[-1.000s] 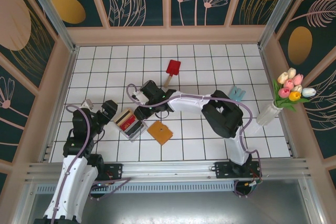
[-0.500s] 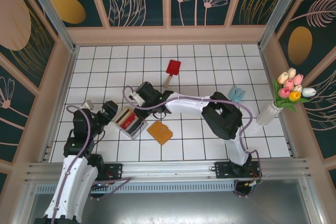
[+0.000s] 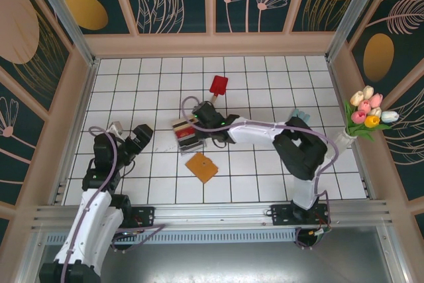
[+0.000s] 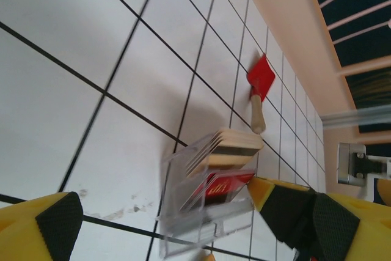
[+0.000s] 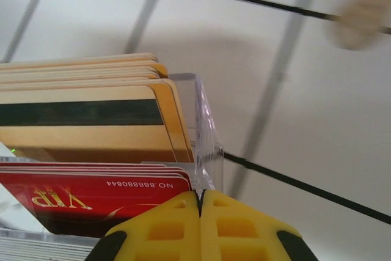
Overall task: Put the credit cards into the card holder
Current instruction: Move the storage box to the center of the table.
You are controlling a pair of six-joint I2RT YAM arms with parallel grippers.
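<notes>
Since a second ago the clear box (image 3: 187, 136) has gone up and to the right across the table (image 3: 265, 177), away from the left arm, and it now sits nearer the red paddle (image 3: 217, 87). The right gripper (image 3: 197, 126) moved with it. The left gripper (image 3: 141, 135) has barely moved and its claw is spread wide, holding nothing.

On the right wrist view the two yellow fingers (image 5: 159, 224) are squeezed together right at the box's see-through wall (image 5: 204, 126). So my read is it's pinching that thin edge and nothing more. The credit cards (image 5: 85, 114) are all still standing in the box: a tan stack behind, red ones (image 5: 91, 191) in front. The card holder (image 3: 201, 167) is flat on the tiles below the box, not touching it, with neither arm on it. I can't tell from here if it's open or folded.

What worries me:
- The grip is on a slick wall near one corner, and from the left wrist view the box (image 4: 201, 212) looks tilted. It could swivel or slip out, and then the loose cards fan out or spill.
- Nothing's actually on a card yet — the task isn't really started. With the stack packed that tight, pulling one out could drag its neighbours.
- The holder isn't pinned down, so pushing a card in would probably just shove it along.
</notes>
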